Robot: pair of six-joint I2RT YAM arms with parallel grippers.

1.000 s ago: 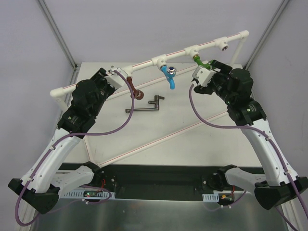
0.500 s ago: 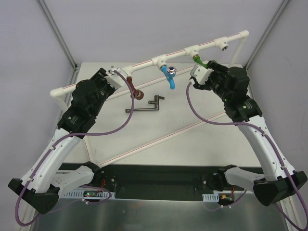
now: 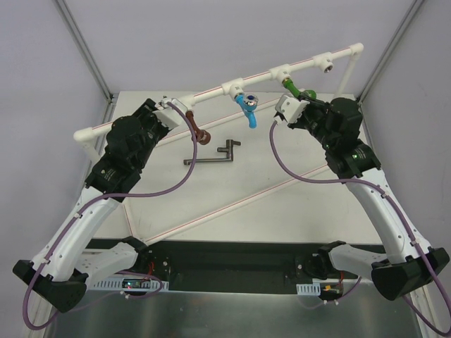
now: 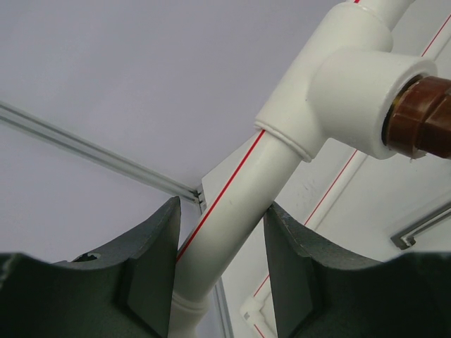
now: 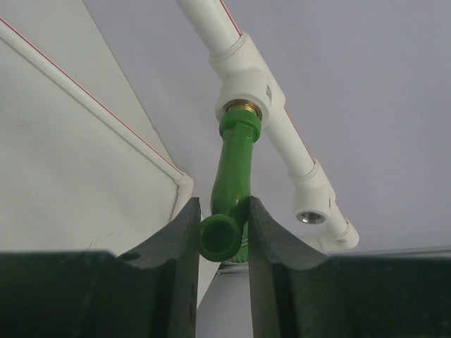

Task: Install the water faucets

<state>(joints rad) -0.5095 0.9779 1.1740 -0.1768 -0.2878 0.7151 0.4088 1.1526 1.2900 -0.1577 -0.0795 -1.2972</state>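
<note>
On the table [image 3: 232, 211], a dark metal faucet [image 3: 211, 155] lies just in front of the white pipe [image 3: 211, 94]. The left tool [image 4: 222, 271] is closed around the pipe beside the brown faucet [image 3: 196, 129]. The right tool [image 5: 220, 236] clamps the green faucet [image 5: 232, 190], screwed into the pipe right of the blue faucet [image 3: 246, 107].

Showing white table [image 3: 282, 211], crossed by thin red-striped lines. Lying flat near its middle: dark metal faucet [image 3: 211, 155], long spout pointing left, short inlet pointing right. Resting on table at far-left and far-right edges: white pipe frame [image 3: 211, 95], spanning table's far side.
</note>
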